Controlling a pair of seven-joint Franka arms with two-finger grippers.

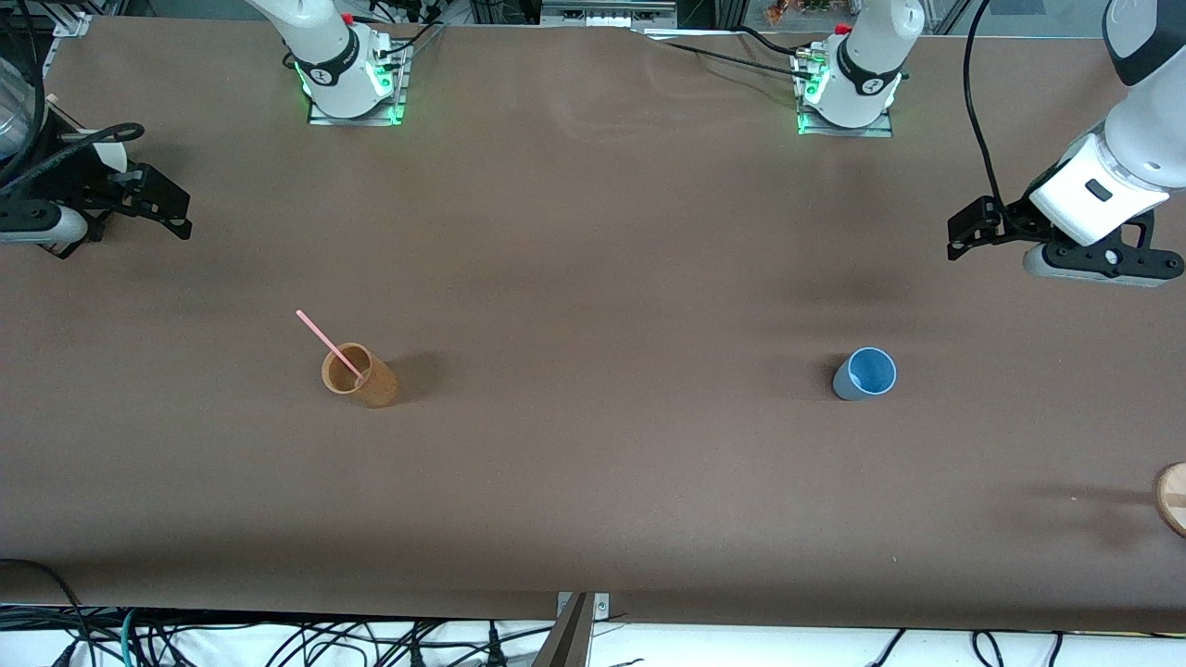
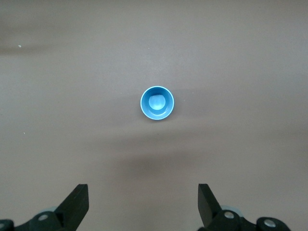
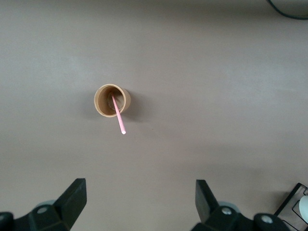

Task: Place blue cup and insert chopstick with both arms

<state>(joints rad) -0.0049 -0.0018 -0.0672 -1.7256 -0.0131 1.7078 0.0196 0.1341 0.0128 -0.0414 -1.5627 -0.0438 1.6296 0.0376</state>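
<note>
The blue cup point(image 1: 866, 373) stands upright and empty on the brown table toward the left arm's end; it also shows in the left wrist view point(image 2: 157, 103). The pale-pink chopstick point(image 1: 326, 342) leans inside the orange-brown cup point(image 1: 359, 376) toward the right arm's end, and both show in the right wrist view, chopstick point(image 3: 118, 118) and cup point(image 3: 111, 100). My left gripper point(image 1: 965, 233) is open and empty, high over the table at the left arm's end point(image 2: 143, 202). My right gripper point(image 1: 174, 209) is open and empty, high over the table at the right arm's end point(image 3: 140, 199).
A round wooden piece point(image 1: 1173, 497) lies at the table's edge at the left arm's end, nearer to the front camera than the blue cup. The arm bases point(image 1: 352, 79) point(image 1: 848, 88) stand along the table's back edge. Cables hang below the front edge.
</note>
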